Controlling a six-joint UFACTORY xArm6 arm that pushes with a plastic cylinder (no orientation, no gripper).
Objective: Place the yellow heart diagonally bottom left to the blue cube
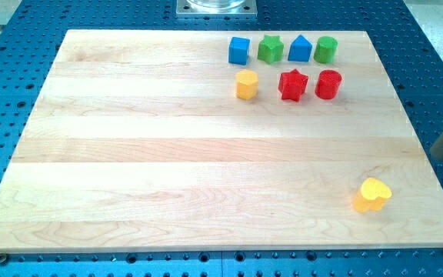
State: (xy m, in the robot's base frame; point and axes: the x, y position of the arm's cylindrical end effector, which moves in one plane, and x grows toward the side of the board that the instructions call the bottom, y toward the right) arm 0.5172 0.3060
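The yellow heart (371, 195) lies near the bottom right corner of the wooden board (168, 154). The blue cube (239, 50) sits near the view's top, at the left end of a row of blocks. My rod comes in blurred at the view's right edge. My tip (440, 158) is at the board's right edge, up and to the right of the yellow heart and apart from it. It is far from the blue cube.
Right of the blue cube stand a green star (270, 49), a blue house-shaped block (300, 49) and a green cylinder (326, 49). Below them are a yellow hexagonal block (246, 85), a red star (292, 85) and a red cylinder (328, 84).
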